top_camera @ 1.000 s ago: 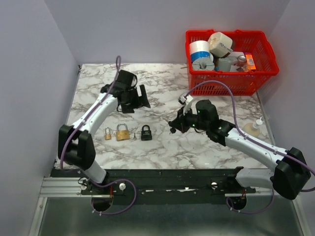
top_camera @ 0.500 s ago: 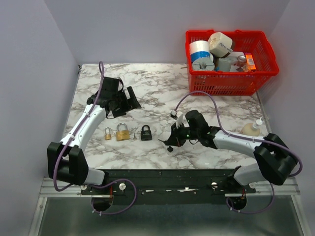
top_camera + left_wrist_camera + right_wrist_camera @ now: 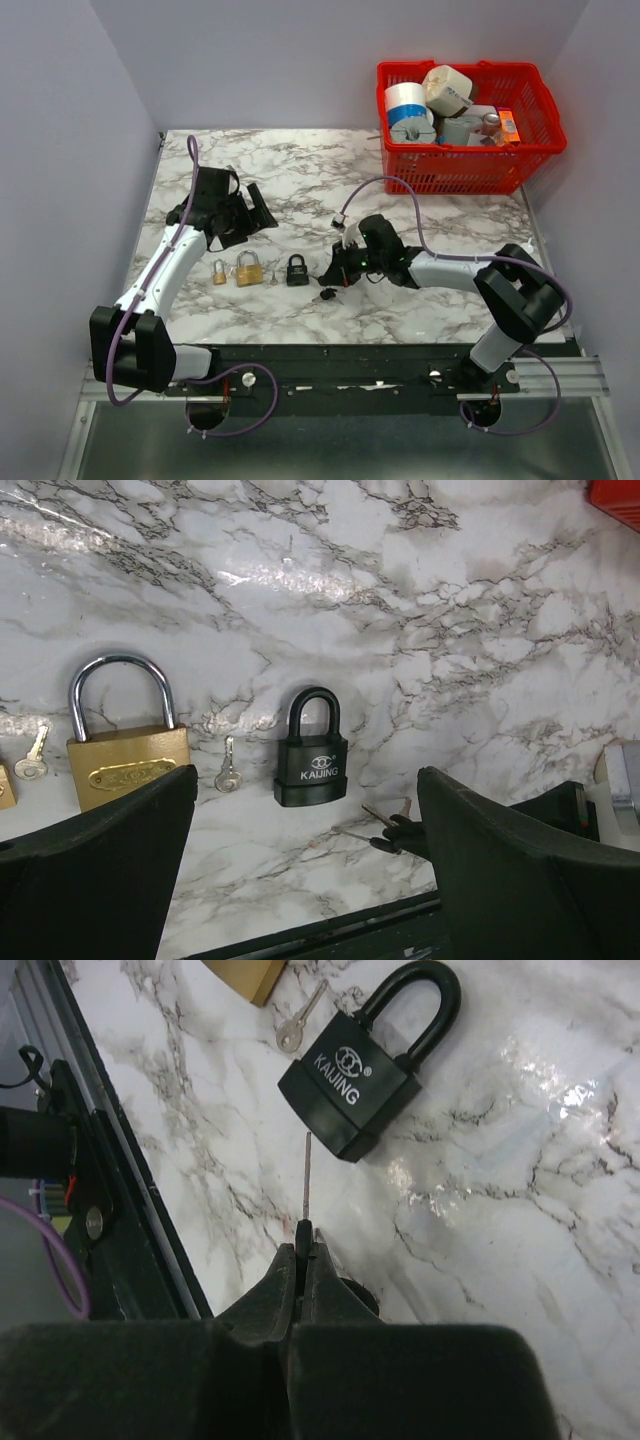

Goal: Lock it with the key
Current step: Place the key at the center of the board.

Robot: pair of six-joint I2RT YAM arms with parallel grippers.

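The light, stiff key [image 3: 305,1175], judged slippery, is pinched near its head by the right gripper [image 3: 300,1238], just beside the KAIJING padlock [image 3: 350,1085].

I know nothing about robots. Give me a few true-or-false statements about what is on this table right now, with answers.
1. The right gripper pinches a thin key. True.
2. The key is already inside the black padlock. False: its tip points at the padlock but stops short of it.
3. The left gripper holds the large brass padlock. False: it is open and empty, and the padlock lies on the table.
4. A small loose key lies between the large brass padlock and the black padlock. True.
5. The red basket is empty. False: it holds several items.
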